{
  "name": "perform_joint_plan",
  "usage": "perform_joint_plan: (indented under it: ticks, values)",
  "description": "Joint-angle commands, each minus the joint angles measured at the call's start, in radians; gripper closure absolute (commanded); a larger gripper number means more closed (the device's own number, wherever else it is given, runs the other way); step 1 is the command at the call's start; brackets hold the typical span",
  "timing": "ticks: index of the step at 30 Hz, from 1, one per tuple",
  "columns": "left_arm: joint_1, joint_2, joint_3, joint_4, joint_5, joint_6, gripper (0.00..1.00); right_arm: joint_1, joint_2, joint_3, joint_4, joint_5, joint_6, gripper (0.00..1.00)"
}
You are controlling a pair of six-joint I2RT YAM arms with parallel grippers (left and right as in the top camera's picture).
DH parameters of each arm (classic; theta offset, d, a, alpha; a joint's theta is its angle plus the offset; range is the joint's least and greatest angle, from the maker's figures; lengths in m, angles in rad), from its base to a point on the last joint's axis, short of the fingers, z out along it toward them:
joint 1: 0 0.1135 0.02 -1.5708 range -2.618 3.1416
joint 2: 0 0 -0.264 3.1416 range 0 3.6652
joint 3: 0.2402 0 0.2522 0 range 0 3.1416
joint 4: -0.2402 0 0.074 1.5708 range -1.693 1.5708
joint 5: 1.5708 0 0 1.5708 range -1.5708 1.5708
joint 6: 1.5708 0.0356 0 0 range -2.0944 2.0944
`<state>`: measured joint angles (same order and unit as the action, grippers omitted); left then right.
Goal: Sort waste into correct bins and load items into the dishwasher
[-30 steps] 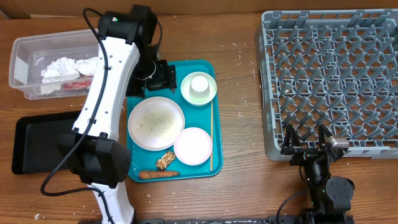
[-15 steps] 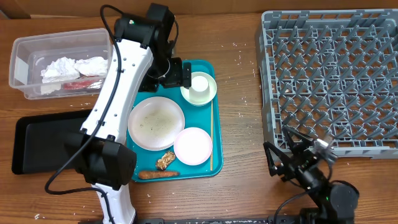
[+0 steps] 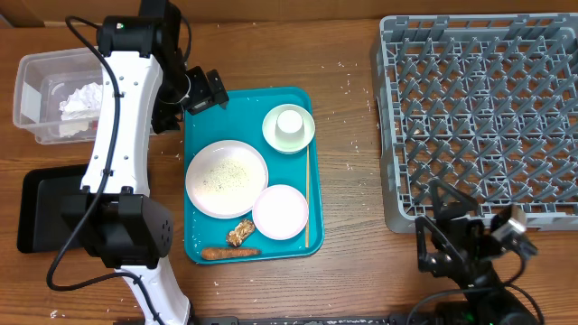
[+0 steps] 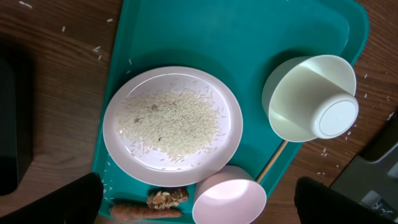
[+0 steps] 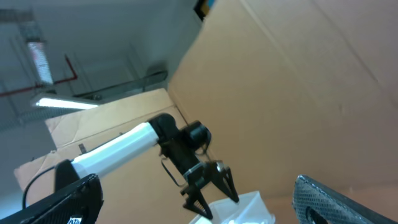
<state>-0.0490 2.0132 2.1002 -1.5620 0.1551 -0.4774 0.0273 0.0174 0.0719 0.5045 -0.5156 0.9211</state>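
The teal tray holds a large plate strewn with rice grains, a small pink dish, a bowl with an upturned cup in it, a wooden stick, a carrot and a brown lump. My left gripper is open and empty above the tray's far left corner. Tissues lie in the clear tub; the red wrapper is hidden. The black tray lies at the left. My right gripper is open and empty in front of the grey rack.
The left wrist view shows the plate, the bowl with the cup, the pink dish, the carrot and the lump. The right wrist view looks upward at my left gripper and cardboard boxes.
My left arm swung back left, from over the bowl to the tray's far left corner. My right gripper rose and tilted upward.
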Motion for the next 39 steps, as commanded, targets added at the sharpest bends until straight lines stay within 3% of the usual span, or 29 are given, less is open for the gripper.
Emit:
perform_joint_plan:
  ticks: [1,9,15,18,19,21,22,23,27,33,35,39]
  values:
    - [-0.008,0.012,-0.004,0.014,-0.005,-0.032,0.00,0.005,0.056,0.160,-0.043,-0.003,-0.130,0.00]
    - [-0.010,0.012,-0.004,0.049,-0.006,-0.032,0.00,0.005,0.435,0.681,-0.565,-0.137,-0.599,0.00]
    - [0.011,0.012,-0.004,0.089,-0.065,-0.032,0.00,0.029,0.805,1.146,-1.096,-0.203,-0.880,0.00]
    - [0.055,0.012,-0.004,0.104,-0.080,-0.033,0.00,0.093,0.983,1.349,-1.368,-0.123,-0.975,0.00]
    - [0.098,0.012,-0.004,0.105,-0.094,-0.032,0.00,0.157,1.081,1.453,-1.528,-0.033,-1.019,0.00]
    - [0.143,0.012,-0.004,0.102,-0.111,-0.032,0.00,0.244,1.178,1.537,-1.677,0.104,-1.062,0.00]
    - [0.168,0.012,-0.004,0.101,-0.111,-0.032,0.00,0.302,1.234,1.571,-1.750,0.192,-1.068,0.00]
    - [0.232,0.012,-0.004,0.096,-0.110,-0.032,0.00,0.454,1.370,1.604,-1.893,0.361,-1.067,0.00]
    - [0.294,0.012,-0.004,0.097,-0.110,-0.032,0.00,0.597,1.543,1.604,-1.998,0.407,-1.051,0.00]
    - [0.332,0.012,-0.004,0.096,-0.115,-0.031,0.00,0.728,1.739,1.604,-2.006,0.393,-1.026,0.00]
    - [0.332,0.012,-0.004,0.097,-0.168,0.038,0.00,0.782,1.787,1.603,-1.959,0.286,-1.025,0.00]
    - [0.332,0.012,-0.004,0.102,-0.279,0.054,0.00,0.813,1.792,1.603,-1.873,0.056,-1.025,0.00]
